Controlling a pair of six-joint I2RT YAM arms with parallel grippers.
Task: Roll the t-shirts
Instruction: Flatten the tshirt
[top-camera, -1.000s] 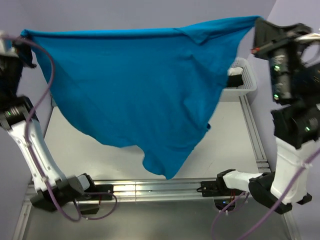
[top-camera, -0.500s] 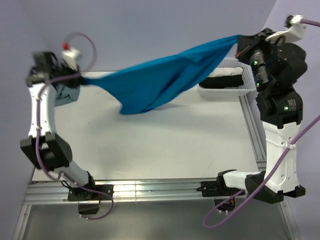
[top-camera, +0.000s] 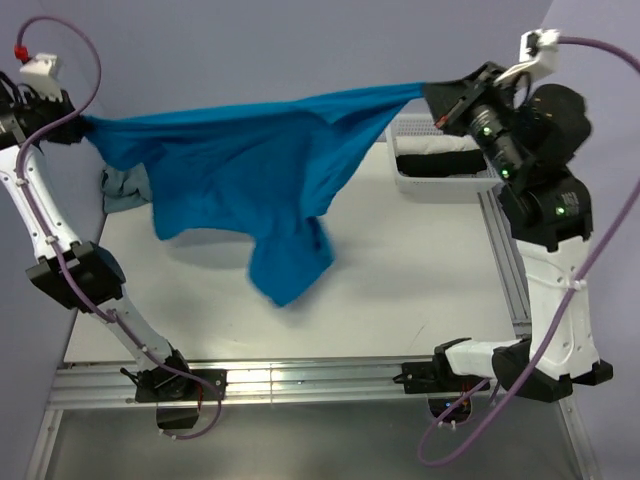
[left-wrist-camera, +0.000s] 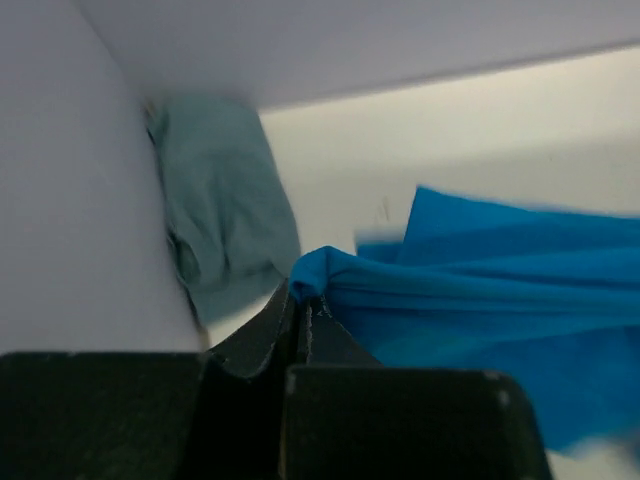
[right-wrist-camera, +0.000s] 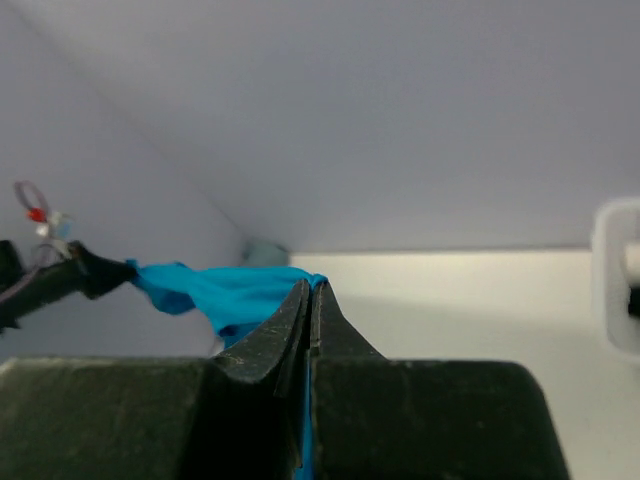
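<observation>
Top external view covers most of it: the blue tee is held stretched in the air, its long axis running sideways from just above the basket out to the side well apart from it. One end is pinched by the right gripper, just above the basket; the other end is pinched by the left gripper, far from the basket. In both wrist views the jaws are seen clamped tight on blue fabric, no gap showing. The middle sags, and a loose flap is hung down toward the table. Whether it touches can't be told, since it's blurred. A grey-green garment, likely another tee, is bunched on the table far from the basket. Nothing looks rolled yet. Since each arm has an end, an even lowering of both is probably called for so the tee gets laid flat.
</observation>
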